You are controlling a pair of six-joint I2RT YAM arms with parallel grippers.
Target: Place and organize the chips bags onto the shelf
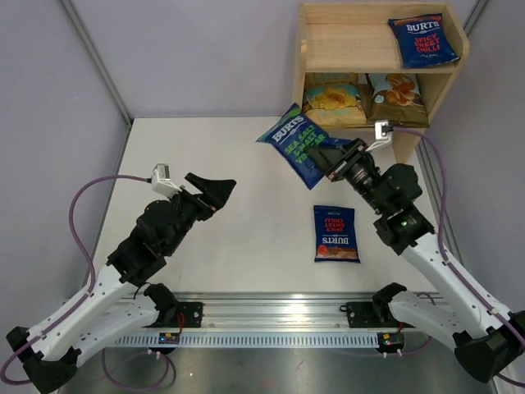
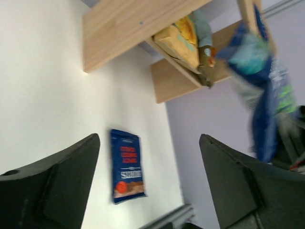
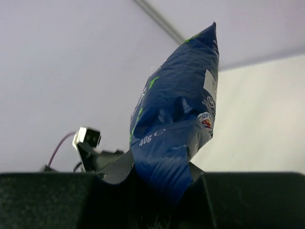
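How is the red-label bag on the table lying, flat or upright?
Flat, face up: the red-label bag rests fully on the table, its whole front showing in the top view.

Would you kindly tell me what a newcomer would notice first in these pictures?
The right pincer holds a crinkly dark blue chips bag with green lettering aloft near the light wooden two-tier shelf. A dark blue bag with a red label lies flat on the white table, and the left pincer hangs open.
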